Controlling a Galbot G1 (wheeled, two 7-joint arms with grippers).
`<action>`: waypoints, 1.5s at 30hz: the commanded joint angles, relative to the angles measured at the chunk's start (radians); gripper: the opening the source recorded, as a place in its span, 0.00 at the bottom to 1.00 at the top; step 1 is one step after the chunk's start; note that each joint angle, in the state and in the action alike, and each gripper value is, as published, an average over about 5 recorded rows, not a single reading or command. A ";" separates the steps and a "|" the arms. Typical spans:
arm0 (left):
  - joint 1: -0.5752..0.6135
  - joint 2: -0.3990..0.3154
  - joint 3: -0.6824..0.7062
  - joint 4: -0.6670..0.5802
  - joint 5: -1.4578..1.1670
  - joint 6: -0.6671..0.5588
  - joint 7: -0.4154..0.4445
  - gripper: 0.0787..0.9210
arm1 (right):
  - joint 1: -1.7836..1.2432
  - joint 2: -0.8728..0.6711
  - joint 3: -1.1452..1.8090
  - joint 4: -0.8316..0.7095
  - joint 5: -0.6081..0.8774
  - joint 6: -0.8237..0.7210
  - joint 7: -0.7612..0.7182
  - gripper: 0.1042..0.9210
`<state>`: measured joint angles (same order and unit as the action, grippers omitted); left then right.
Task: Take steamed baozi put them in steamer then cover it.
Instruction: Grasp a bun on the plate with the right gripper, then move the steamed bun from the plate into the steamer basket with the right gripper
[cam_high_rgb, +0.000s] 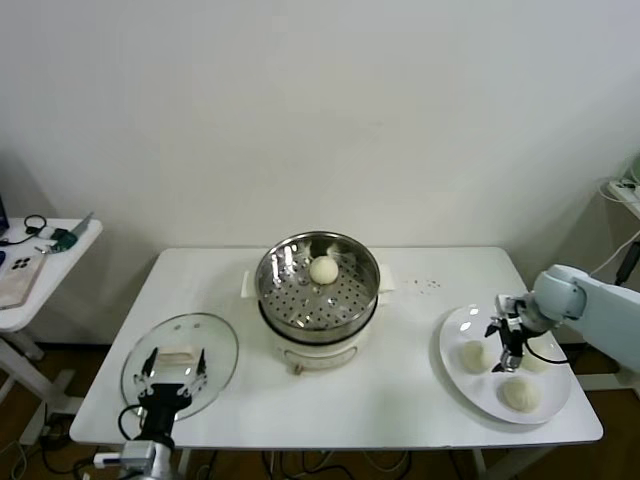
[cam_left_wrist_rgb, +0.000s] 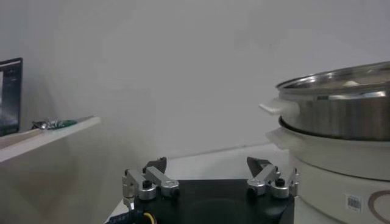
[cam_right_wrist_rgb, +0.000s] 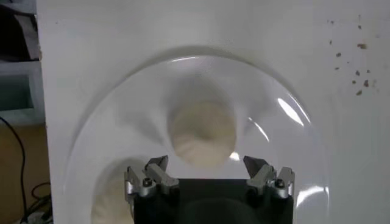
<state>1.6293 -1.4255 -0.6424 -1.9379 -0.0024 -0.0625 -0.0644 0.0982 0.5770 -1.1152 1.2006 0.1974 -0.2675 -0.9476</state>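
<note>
The steamer (cam_high_rgb: 318, 290) stands mid-table on its white base, with one baozi (cam_high_rgb: 323, 269) in it. Three baozi (cam_high_rgb: 473, 354) lie on a white plate (cam_high_rgb: 455, 330) at the right. My right gripper (cam_high_rgb: 507, 342) is open and empty just over the plate. In the right wrist view one baozi (cam_right_wrist_rgb: 202, 132) lies just ahead of the open gripper (cam_right_wrist_rgb: 207, 167), and another (cam_right_wrist_rgb: 113, 195) lies beside it. The glass cover (cam_high_rgb: 215, 345) lies flat at the front left. My left gripper (cam_high_rgb: 176, 372) is open over its near part, by the white handle (cam_high_rgb: 177, 355).
A small side table (cam_high_rgb: 40, 250) with loose items stands off the left edge. The left wrist view shows the open left gripper (cam_left_wrist_rgb: 210, 170) well above the table, with the steamer wall (cam_left_wrist_rgb: 341, 112) close on one side. The plate sits near the front right corner.
</note>
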 joint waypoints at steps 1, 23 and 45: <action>0.000 -0.001 -0.001 0.001 0.001 0.000 0.000 0.88 | -0.045 0.061 0.036 -0.054 -0.011 0.001 -0.003 0.88; 0.002 0.000 -0.003 -0.006 0.001 0.001 -0.002 0.88 | -0.006 0.051 0.019 -0.045 0.006 0.013 -0.044 0.73; -0.002 -0.001 0.023 -0.023 0.015 0.007 0.001 0.88 | 0.828 0.195 -0.453 0.015 0.591 -0.045 -0.012 0.72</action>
<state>1.6272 -1.4273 -0.6229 -1.9609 0.0090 -0.0557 -0.0638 0.5715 0.6589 -1.3747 1.2033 0.5342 -0.2947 -0.9665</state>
